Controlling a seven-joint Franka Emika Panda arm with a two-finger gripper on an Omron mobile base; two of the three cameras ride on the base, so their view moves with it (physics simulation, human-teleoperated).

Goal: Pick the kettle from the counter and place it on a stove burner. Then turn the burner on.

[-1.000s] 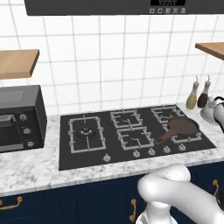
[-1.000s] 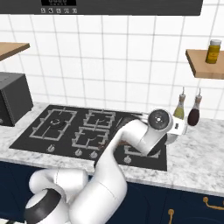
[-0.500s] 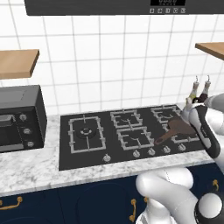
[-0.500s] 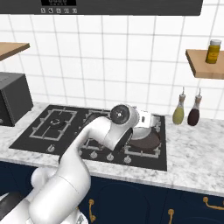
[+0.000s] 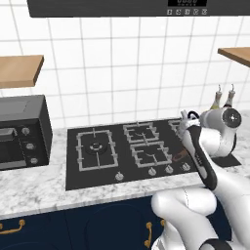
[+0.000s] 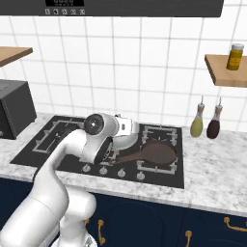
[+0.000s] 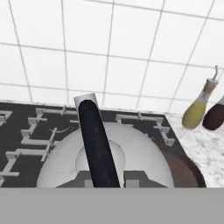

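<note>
The small silver-white kettle [image 7: 144, 157] hangs from its black arched handle [image 7: 97, 144], and my gripper [image 7: 109, 179] is shut on that handle. In the right base view the kettle [image 6: 129, 141] is held above the middle of the stove, just left of the frying pan, with the gripper [image 6: 124, 128] on top of it. A sliver of the kettle [image 5: 187, 121] peeks out behind my wrist in the left base view. The large stove burner [image 5: 96, 148] lies at the left end of the hob, bare, and it is partly behind my arm [image 6: 50, 131]. The marbled counter [image 5: 34, 188] runs around the stove.
A dark brown frying pan [image 6: 157, 153] sits on the right burners. Two bottles [image 6: 197, 126] [image 6: 213, 126] stand on the counter to the right. A black oven [image 5: 19, 132] stands at the left. Knobs [image 5: 152, 172] line the stove's front edge. A jar [image 6: 235, 56] is on the shelf.
My arm has swung left from the counter by the bottles, carrying the kettle over the frying pan to above the middle of the stove. The gripper stayed shut.
</note>
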